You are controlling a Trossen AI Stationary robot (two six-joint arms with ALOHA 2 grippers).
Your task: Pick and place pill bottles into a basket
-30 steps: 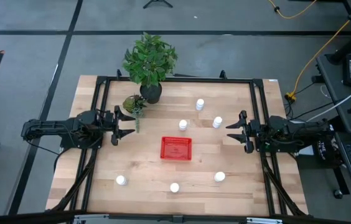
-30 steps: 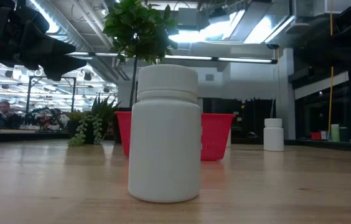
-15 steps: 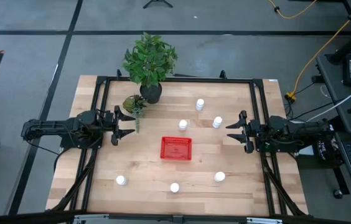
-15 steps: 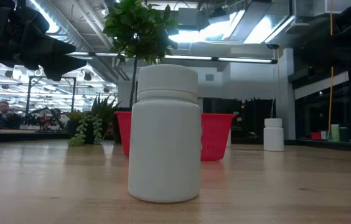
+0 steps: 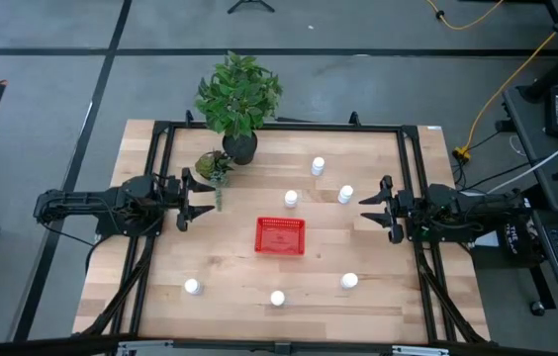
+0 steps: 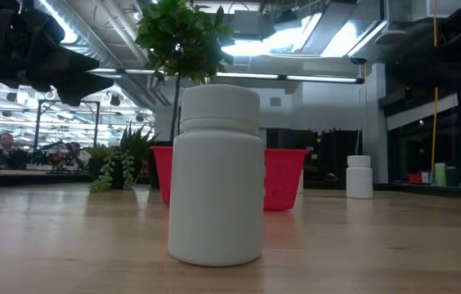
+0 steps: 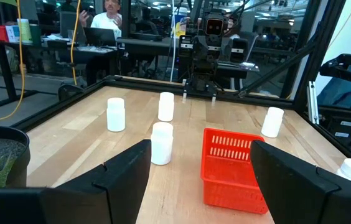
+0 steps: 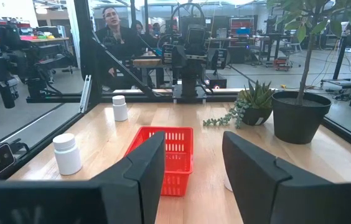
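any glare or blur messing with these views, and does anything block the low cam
Low view: one pill bottle sits close to the lens and hides most of the red basket; bright ceiling lights wash out the top, and the right side is dark. High view: even light, soft shadows. Wrist views: each end effector's own dark fingers fill the bottom.

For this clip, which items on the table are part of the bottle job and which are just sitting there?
Part of the job: six white pill bottles, all standing on the table outside the red basket, three on each side; left gripper and right gripper, both open.

Just there: tall potted plant; small succulent.
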